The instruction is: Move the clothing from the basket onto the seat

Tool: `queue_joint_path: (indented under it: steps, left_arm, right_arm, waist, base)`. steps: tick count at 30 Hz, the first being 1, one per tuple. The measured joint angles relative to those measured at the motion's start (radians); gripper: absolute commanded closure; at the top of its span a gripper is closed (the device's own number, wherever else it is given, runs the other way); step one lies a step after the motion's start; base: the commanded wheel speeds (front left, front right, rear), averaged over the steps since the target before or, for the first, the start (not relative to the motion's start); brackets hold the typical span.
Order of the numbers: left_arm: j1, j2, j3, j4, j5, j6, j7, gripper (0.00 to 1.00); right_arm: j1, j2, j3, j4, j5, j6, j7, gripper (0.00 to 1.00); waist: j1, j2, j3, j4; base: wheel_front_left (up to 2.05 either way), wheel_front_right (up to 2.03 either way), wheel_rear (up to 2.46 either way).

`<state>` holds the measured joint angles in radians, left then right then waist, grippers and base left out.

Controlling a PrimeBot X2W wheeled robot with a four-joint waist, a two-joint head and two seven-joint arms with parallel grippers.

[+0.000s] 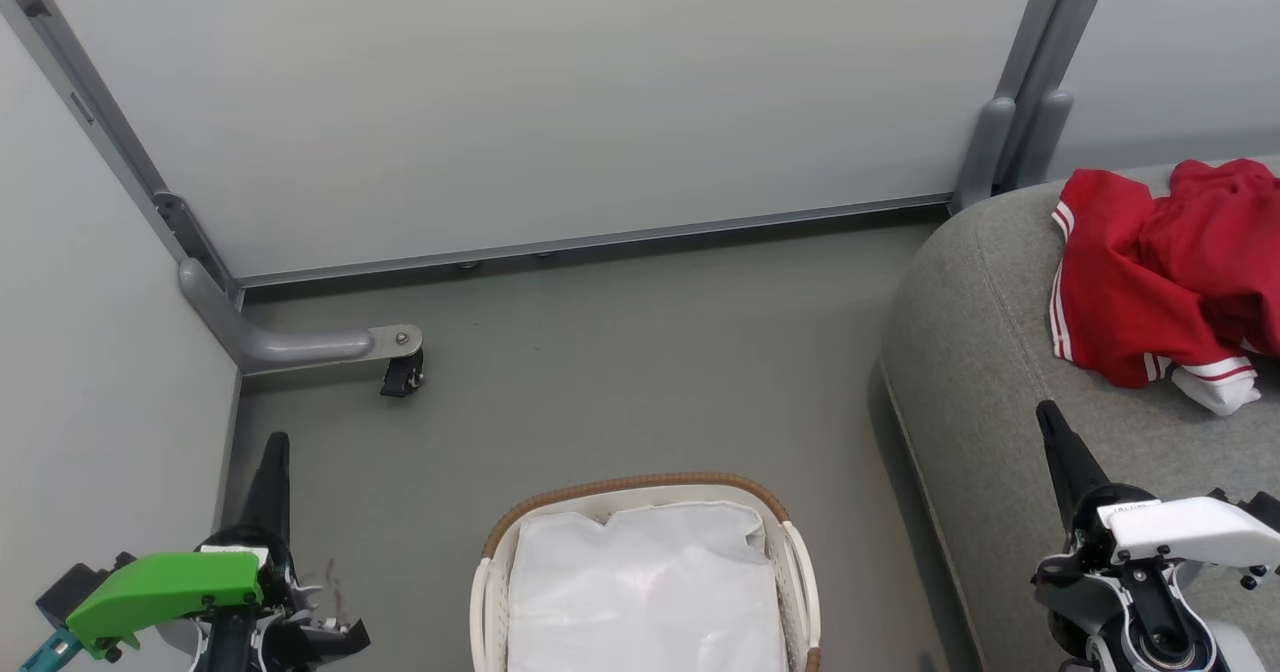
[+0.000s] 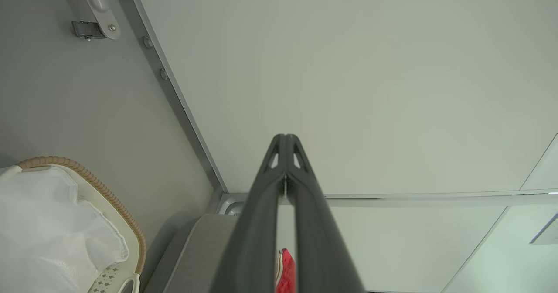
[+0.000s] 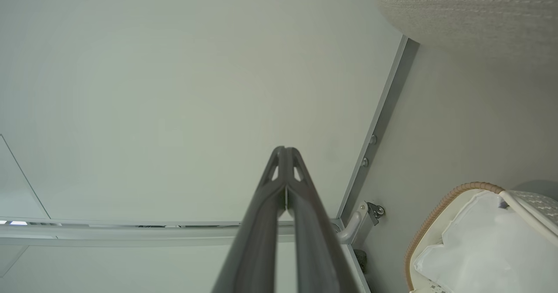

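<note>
The red clothing [image 1: 1165, 277] with white stripes and cuffs lies bunched on the grey seat [image 1: 990, 372] at the right; a sliver of red clothing [image 2: 285, 271] peeks between my left fingers in the left wrist view. The white basket [image 1: 797, 552] with its brown rim stands on the floor at bottom centre, holding just the white liner [image 1: 645, 592]. My left gripper [image 1: 276, 444] is shut and empty, left of the basket. My right gripper [image 1: 1048, 414] is shut and empty over the seat's front edge, below the clothing. Fingertips meet in the left wrist view [image 2: 285, 137] and the right wrist view [image 3: 284, 149].
Pale partition panels [image 1: 560, 92] wall off the back and left, with a grey foot bracket and caster [image 1: 403, 374] on the floor at the left. Grey floor [image 1: 640, 362] spreads between the basket, the panels and the seat. A grey post [image 1: 985, 157] stands behind the seat.
</note>
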<state>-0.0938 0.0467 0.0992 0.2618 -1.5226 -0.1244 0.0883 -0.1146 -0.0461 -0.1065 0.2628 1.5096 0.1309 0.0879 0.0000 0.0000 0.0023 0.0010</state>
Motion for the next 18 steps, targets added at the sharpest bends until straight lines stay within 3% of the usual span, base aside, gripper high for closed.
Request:
queue_joint_path:
  steps: [18]
  left_arm:
    - [-0.010,0.000,0.015,-0.017,-0.088,-0.003,0.025,1.00]
  right_arm:
    - [0.001,-0.001,-0.007,-0.017,0.102,0.000,0.027,1.00]
  waist:
    - [0.0000,0.0000,0.001,-0.001]
  base:
    - [0.00,0.00,0.00]
